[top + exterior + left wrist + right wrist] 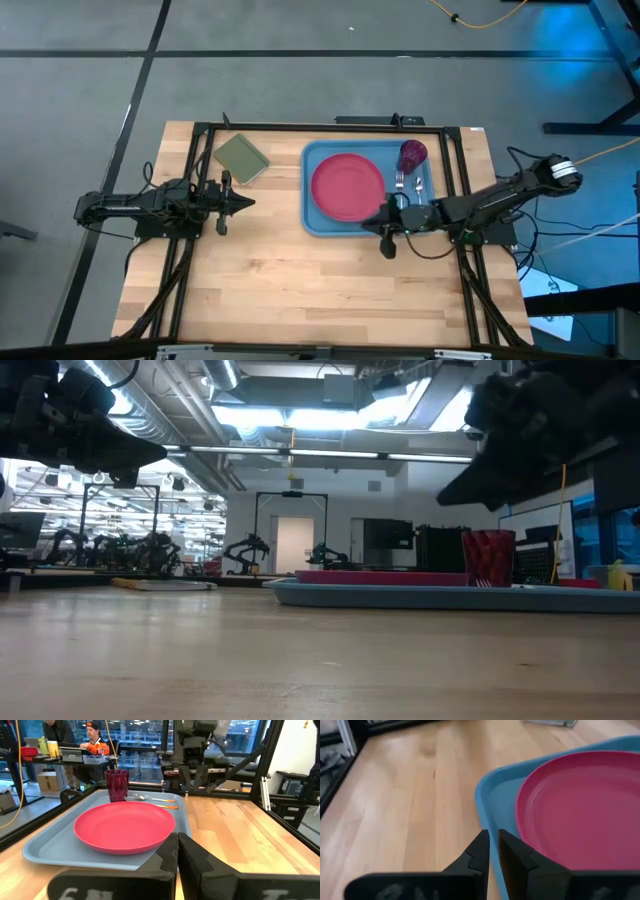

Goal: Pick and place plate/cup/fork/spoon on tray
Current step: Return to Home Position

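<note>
The pink plate (347, 187) lies flat in the light blue tray (312, 218), with the dark magenta cup (413, 155) upright in the tray's far right corner. The fork and spoon (408, 184), both orange-handled, lie on the tray right of the plate, on the near side of the cup; they also show in the left wrist view (157, 802). My right gripper (366, 225) is slightly open and empty above the tray's near edge. My left gripper (250, 203) is shut and empty, to the left of the tray.
An olive-green square pad (241, 159) lies at the table's far left, left of the tray. Black frame rails (200, 180) run along the table's left, far and right sides. People sit at desks beyond the table (92, 737). Bare wood (320, 290) fills the near half.
</note>
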{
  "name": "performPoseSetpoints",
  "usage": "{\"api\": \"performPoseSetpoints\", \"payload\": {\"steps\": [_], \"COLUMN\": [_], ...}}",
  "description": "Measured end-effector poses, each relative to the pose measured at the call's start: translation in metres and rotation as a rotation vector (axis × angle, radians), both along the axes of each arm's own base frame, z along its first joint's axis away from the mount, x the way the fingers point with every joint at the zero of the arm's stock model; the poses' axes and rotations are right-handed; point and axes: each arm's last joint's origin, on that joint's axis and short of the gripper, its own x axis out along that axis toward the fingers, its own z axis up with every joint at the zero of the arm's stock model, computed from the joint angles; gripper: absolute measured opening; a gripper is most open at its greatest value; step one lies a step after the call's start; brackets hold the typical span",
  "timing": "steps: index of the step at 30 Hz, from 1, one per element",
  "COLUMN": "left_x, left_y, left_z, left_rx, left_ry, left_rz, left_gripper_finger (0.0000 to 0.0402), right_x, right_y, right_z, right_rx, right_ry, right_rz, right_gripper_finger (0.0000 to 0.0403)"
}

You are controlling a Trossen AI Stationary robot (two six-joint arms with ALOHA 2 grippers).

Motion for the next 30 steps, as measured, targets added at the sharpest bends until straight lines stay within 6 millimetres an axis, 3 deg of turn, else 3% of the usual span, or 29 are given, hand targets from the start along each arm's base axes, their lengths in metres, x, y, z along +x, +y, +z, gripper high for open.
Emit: {"api": "performPoseSetpoints", "payload": {"steps": [17,22,30], "left_x": [0.0,0.0,0.0], "left_y": [0.0,0.0,0.0], "left_z": [0.0,0.0,0.0], "left_rx": [0.0,0.0,0.0], "left_ry": [0.0,0.0,0.0], "left_rz": [0.0,0.0,0.0], "left_gripper_finger": [0.0,0.0,0.0], "right_x": [-0.079,-0.094,-0.104], "right_y": [-0.02,-0.024,-0.027], "right_z": [-0.026,-0.036,-0.029], "right_rx": [0.04,0.055,0.066], "right_ry": [-0.174,-0.242,-0.29], "right_rz": [-0.002,-0.001,-0.002], "right_gripper_finger": [0.0044,0.0044,0.0044]}}
